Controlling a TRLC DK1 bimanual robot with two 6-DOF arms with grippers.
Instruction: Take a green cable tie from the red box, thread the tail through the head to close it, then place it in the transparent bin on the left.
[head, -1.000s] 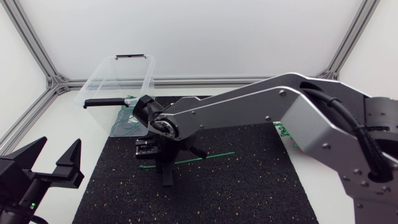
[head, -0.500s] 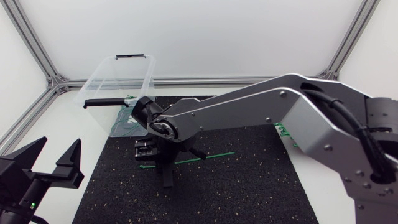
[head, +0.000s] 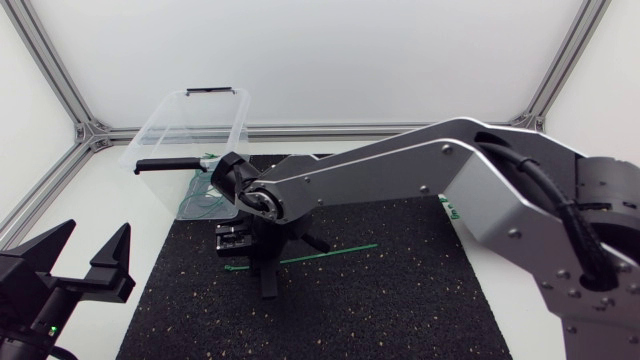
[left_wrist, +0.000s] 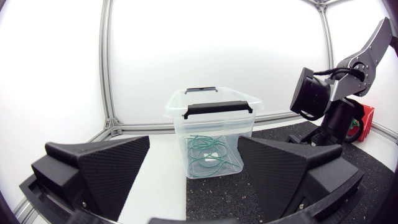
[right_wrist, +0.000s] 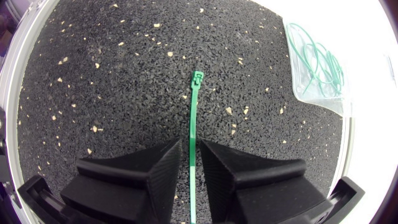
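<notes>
Right gripper (right_wrist: 189, 168): jaws narrow, set either side of the green cable tie (right_wrist: 194, 112), which lies straight on the black mat (right_wrist: 112, 81). Left gripper (left_wrist: 193, 146): jaws wide. Transparent bin (left_wrist: 214, 112) holds looped ties (left_wrist: 208, 152).

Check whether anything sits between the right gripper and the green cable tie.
Nothing visible does. The cable tie lies on bare mat, its tail running between the parted fingers of the right gripper.

A black speckled mat (head: 400, 290) is covering the white table (head: 110, 210) toward six o'clock. Aluminium frame bars (head: 330, 128) are running across twelve o'clock, with white panels (head: 320, 50) glowing evenly behind.
</notes>
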